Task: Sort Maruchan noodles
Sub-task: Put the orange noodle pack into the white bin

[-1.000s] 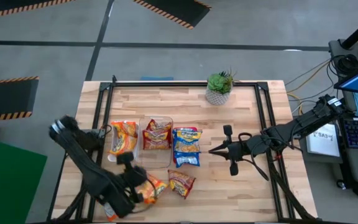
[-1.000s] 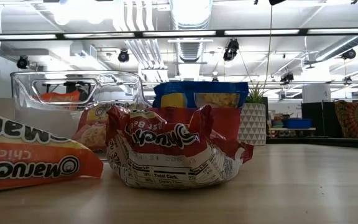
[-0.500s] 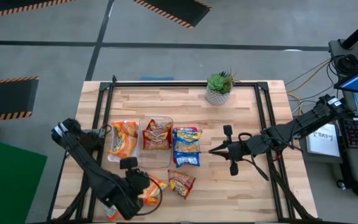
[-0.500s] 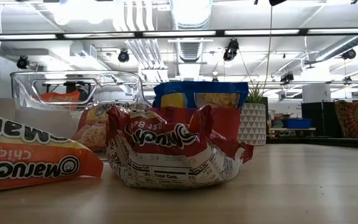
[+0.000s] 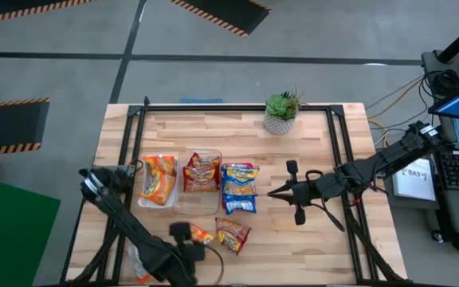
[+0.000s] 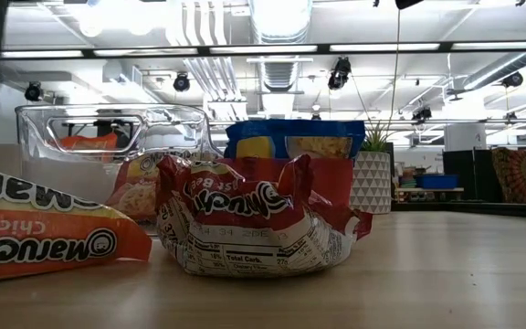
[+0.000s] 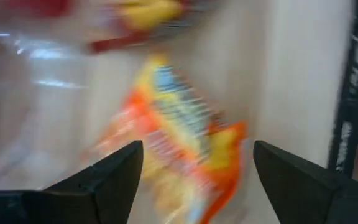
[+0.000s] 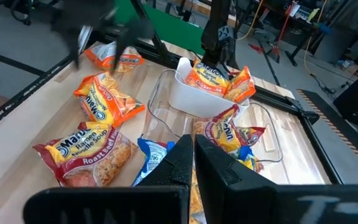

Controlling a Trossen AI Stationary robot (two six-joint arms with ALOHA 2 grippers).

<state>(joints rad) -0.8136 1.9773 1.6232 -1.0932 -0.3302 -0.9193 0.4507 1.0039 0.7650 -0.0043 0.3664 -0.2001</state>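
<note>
Orange packet (image 5: 200, 234) lies flat on my bench (image 5: 309, 247) near the front edge, just left of the red packet (image 5: 233, 233), and I see my left claw (image 5: 183, 253) spread wide just over it, gripping nothing. More packets sit in the white tray (image 5: 143, 201) and clear tray (image 5: 202, 205) behind, a blue packet (image 5: 239, 188) beside them. My right claw (image 5: 272, 191) waits pinched shut, mid-bench.

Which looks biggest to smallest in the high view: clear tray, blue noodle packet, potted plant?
1. clear tray, largest footprint.
2. blue noodle packet.
3. potted plant, though it stands taller and nearer the overhead camera, so its rank against the packet is unsure; the two look close.
</note>
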